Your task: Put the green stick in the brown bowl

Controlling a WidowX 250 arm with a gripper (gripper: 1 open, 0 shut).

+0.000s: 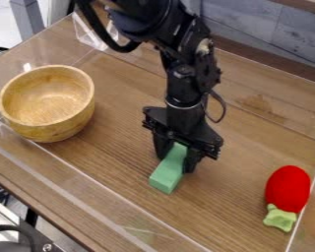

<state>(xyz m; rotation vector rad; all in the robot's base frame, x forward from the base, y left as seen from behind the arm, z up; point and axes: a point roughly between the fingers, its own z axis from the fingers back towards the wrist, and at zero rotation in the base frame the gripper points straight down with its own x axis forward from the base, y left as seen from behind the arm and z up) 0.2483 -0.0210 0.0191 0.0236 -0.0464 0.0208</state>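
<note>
Left to right on the wooden tabletop (107, 157): the brown bowl (46, 101), standing empty; my fingers (177, 156), pointing straight down and clamped on the green stick (169, 172); a red strawberry toy (286, 193) lying well apart.

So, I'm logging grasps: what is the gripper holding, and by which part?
The gripper is shut on the green stick, gripping its far upper end; the near end rests on the table.
</note>
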